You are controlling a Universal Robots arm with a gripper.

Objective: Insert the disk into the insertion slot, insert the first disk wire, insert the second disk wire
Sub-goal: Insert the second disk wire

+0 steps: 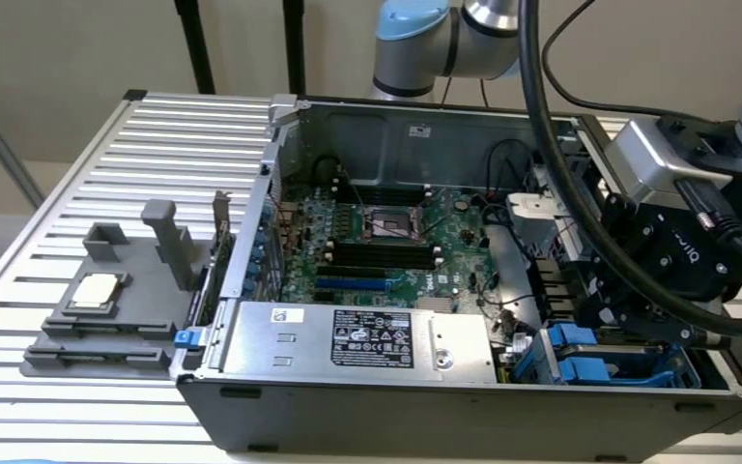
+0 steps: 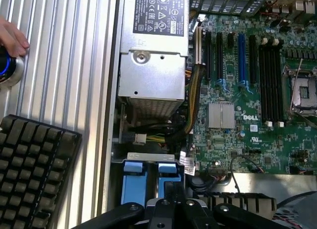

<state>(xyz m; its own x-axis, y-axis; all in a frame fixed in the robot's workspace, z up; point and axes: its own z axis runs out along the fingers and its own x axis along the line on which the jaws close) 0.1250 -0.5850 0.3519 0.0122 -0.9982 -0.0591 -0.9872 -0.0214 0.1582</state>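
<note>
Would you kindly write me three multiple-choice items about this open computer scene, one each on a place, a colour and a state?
1. The gripper hangs over:
A) the grey fixture on the table
B) the insertion slot
C) the processor socket

2. The slot's plastic tabs are:
A) red
B) yellow
C) blue

3. The computer case is:
A) open, with the motherboard exposed
B) closed by a side panel
C) wrapped in plastic

Answers:
1 B, since its black body sits above the bay at the exterior view's right.
2 C, since the tabs are bright blue in both views.
3 A, since the green board and its components show plainly.
</note>
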